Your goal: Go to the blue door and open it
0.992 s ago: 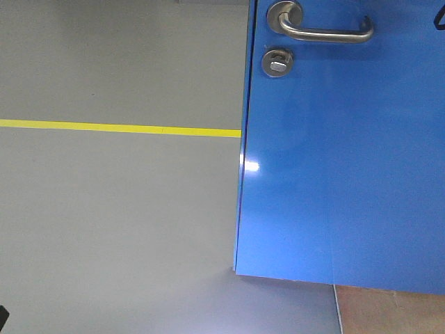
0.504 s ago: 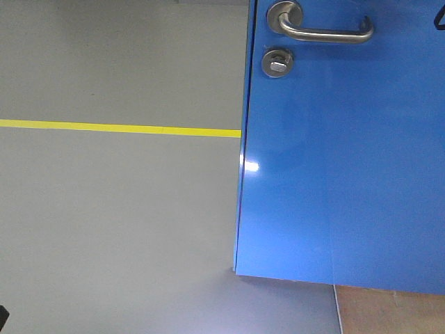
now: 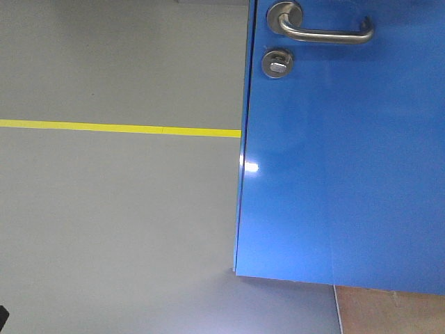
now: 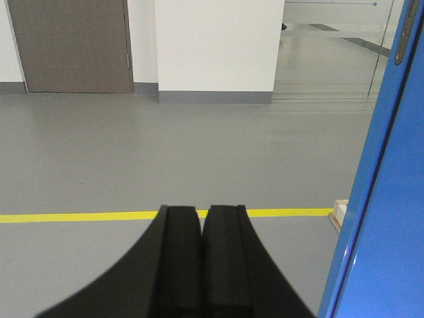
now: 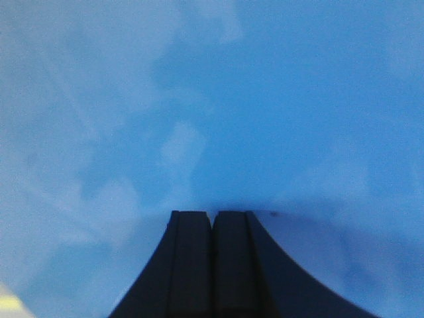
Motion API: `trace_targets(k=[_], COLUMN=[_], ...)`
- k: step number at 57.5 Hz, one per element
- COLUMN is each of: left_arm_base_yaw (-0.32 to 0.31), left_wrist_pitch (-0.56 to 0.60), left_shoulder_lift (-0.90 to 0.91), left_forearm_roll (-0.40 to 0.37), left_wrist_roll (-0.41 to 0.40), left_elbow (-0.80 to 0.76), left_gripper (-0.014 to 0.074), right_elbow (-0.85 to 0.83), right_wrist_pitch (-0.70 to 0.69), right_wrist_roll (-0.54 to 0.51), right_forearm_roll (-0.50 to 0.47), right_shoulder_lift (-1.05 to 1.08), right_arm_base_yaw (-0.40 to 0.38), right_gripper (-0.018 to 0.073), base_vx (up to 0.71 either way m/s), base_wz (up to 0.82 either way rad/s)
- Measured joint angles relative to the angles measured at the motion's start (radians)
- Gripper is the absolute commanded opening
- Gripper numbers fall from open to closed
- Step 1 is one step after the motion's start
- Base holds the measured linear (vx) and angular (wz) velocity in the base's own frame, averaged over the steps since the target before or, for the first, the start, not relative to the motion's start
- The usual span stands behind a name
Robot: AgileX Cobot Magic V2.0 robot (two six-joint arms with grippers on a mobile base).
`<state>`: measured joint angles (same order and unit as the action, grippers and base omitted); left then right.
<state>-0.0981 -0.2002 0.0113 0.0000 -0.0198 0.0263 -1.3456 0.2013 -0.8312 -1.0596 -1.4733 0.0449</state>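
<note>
The blue door [image 3: 348, 160] fills the right half of the front view, glossy, with a steel lever handle [image 3: 323, 28] and a round thumb-turn lock [image 3: 277, 63] near its top left. Its left edge stands free against the grey floor. In the left wrist view the door's edge [image 4: 381, 199] runs down the right side, and my left gripper [image 4: 202, 211] is shut and empty, to the left of that edge. In the right wrist view my right gripper [image 5: 212, 215] is shut and empty, tips close to or against the blue door face [image 5: 212, 99].
A yellow floor line [image 3: 118, 128] crosses the grey floor left of the door. A brown floor patch [image 3: 389, 309] lies under the door's lower right. In the left wrist view a white wall block [image 4: 218, 46], a brown door [image 4: 73, 43] and a small pale block [image 4: 339, 212] stand ahead.
</note>
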Motion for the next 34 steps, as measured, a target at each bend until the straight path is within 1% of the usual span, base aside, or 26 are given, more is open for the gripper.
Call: trace_targets(k=[1,2,4,10,14,21,27,34], left_arm_base_yaw=[0.0,0.0,0.0,0.0,0.0,0.0,0.0,0.0], left_wrist_pitch=[0.0,0.0,0.0,0.0,0.0,0.0,0.0,0.0], left_shoulder_lift=[0.0,0.0,0.0,0.0,0.0,0.0,0.0,0.0], left_forearm_roll=[0.0,0.0,0.0,0.0,0.0,0.0,0.0,0.0], left_wrist_roll=[0.0,0.0,0.0,0.0,0.0,0.0,0.0,0.0], left_elbow=[0.0,0.0,0.0,0.0,0.0,0.0,0.0,0.0], left_gripper=[0.0073,0.0073,0.0073,0.0073,0.0073,0.0073,0.0073,0.0073], right_elbow=[0.001,0.006,0.013,0.08,0.135,0.24,0.322,0.458], right_wrist_pitch=[0.004,0.013,0.02,0.02,0.02,0.03,0.035,0.035], right_wrist_roll=[0.015,0.051,0.094,0.266,0.348,0.426,0.476,0.546], right_forearm_roll=[0.025,0.072,0.115,0.267,0.365,0.549,0.669,0.812], right_shoulder_lift=[0.006,0.019,0.034,0.107,0.159,0.281,0.391,0.552], right_arm_base_yaw=[-0.002,-0.004,-0.007,-0.03,-0.051,-0.09,-0.131,-0.182], right_gripper=[-0.0001,-0.0001,-0.0001,-0.0001,-0.0001,-0.0001,-0.0001,-0.0001], base_vx=[0.0,0.0,0.0,0.0,0.0,0.0,0.0,0.0], base_wz=[0.0,0.0,0.0,0.0,0.0,0.0,0.0,0.0])
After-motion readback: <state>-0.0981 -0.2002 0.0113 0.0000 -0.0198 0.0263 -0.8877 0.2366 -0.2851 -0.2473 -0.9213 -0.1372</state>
